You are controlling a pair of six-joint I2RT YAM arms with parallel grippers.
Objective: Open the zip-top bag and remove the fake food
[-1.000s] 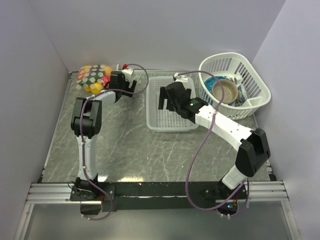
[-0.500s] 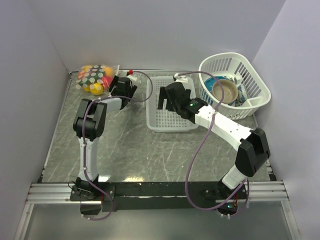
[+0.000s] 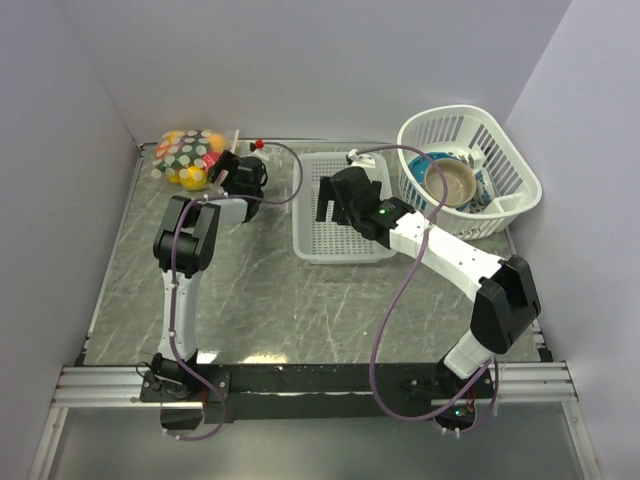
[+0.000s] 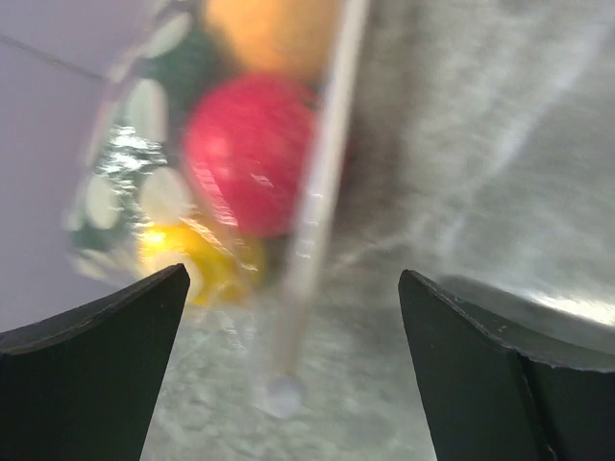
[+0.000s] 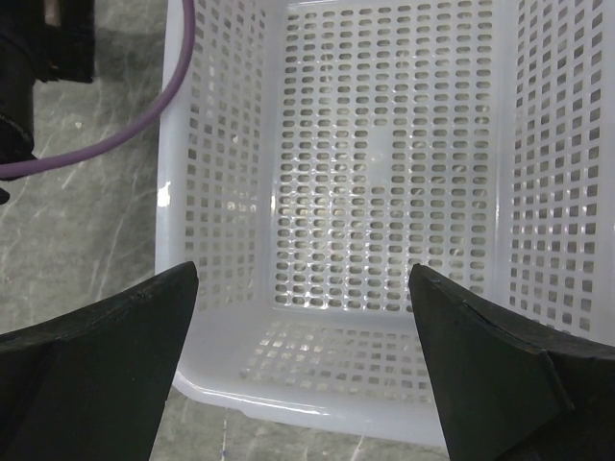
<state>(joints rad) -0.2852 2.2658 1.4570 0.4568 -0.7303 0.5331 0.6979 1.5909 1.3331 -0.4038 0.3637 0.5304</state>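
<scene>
The zip-top bag [image 3: 188, 154] lies in the far left corner of the table, clear with white dots, with fake food inside it. The left wrist view shows it blurred and close: a red round fruit [image 4: 248, 154], an orange one [image 4: 269, 29] and a yellow one [image 4: 197, 264] behind the white zip strip [image 4: 312, 211]. My left gripper [image 3: 222, 170] is open right at the bag's zip edge, and the strip's end lies between its fingers [image 4: 96, 375]. My right gripper [image 3: 330, 203] is open and empty above the rectangular white basket [image 3: 345, 240].
A round white lattice basket [image 3: 505, 205] at the far right holds a bowl [image 3: 449, 181] and dishes. The rectangular basket [image 5: 384, 173] is empty in the right wrist view. Grey walls close in the table on the left, back and right.
My left gripper has moved left, closer to the bag's zip edge. The right arm has not moved.
</scene>
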